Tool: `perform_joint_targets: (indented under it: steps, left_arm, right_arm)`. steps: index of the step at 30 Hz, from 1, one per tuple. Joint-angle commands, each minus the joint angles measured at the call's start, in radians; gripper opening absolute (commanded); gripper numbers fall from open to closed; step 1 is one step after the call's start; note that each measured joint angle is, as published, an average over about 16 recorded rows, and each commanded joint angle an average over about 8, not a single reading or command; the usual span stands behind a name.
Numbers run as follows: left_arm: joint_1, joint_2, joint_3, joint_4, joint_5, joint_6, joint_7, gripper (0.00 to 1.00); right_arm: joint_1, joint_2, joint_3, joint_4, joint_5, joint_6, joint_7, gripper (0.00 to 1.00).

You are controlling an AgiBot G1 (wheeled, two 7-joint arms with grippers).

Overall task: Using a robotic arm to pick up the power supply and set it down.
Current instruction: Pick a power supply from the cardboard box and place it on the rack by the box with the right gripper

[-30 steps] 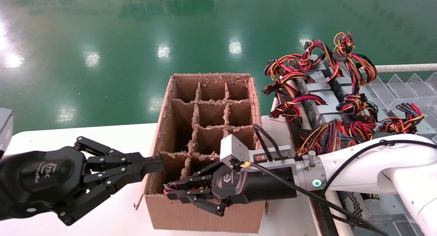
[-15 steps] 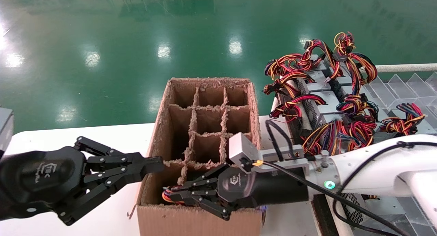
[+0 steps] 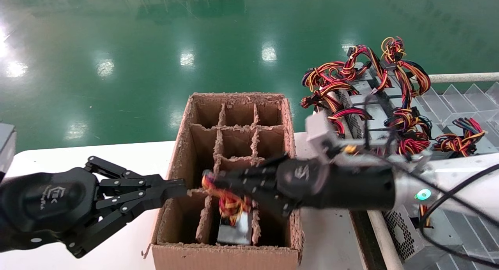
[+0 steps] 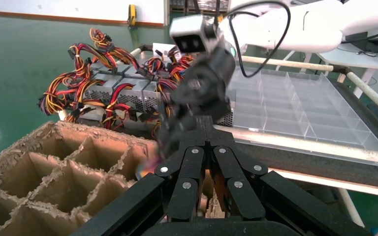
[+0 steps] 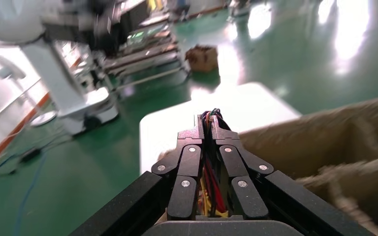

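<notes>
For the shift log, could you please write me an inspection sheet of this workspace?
Surface: white table carries the divided cardboard box.
Job's things: power supply held by its wire bundle, still inside the box's near middle cell.
Clutter: stock power supplies with tangled wires, on the right.
Grippers: right gripper shut on the wire bundle; left gripper at the box's left wall, jaws shut.
Cables: black cable along the right arm.
Surroundings: green floor; clear plastic trays.

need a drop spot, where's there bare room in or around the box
Free: the far cells of the cardboard box and white table left of it. Crowded: the near middle cell under the right gripper, holding the power supply; left gripper at the left wall.
</notes>
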Motion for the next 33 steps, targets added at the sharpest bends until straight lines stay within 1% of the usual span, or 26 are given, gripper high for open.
perform_joint_targets:
  steps: [1,10,16,21,26,33]
  left_arm:
    - [0.000,0.000,0.000,0.000,0.000,0.000,0.000,0.00]
    - [0.000,0.000,0.000,0.000,0.000,0.000,0.000,0.00]
    - [0.000,0.000,0.000,0.000,0.000,0.000,0.000,0.00]
    - [0.000,0.000,0.000,0.000,0.000,0.000,0.000,0.00]
    - [0.000,0.000,0.000,0.000,0.000,0.000,0.000,0.00]
    - [0.000,0.000,0.000,0.000,0.000,0.000,0.000,0.00]
  right_arm:
    - [0.001,0.016,0.013,0.011,0.020,0.009,0.001,0.00]
    - [0.041,0.084,0.082,0.124,0.102,0.055,0.042,0.00]
    - [0.096,0.161,0.133,0.246,0.122,0.111,0.052,0.00]
    - [0.151,0.254,0.166,0.384,0.100,0.162,0.073,0.00]
    - [0.200,0.363,0.200,0.516,0.078,0.212,0.119,0.00]
    - [0.241,0.539,0.258,0.642,0.064,0.275,0.192,0.00]
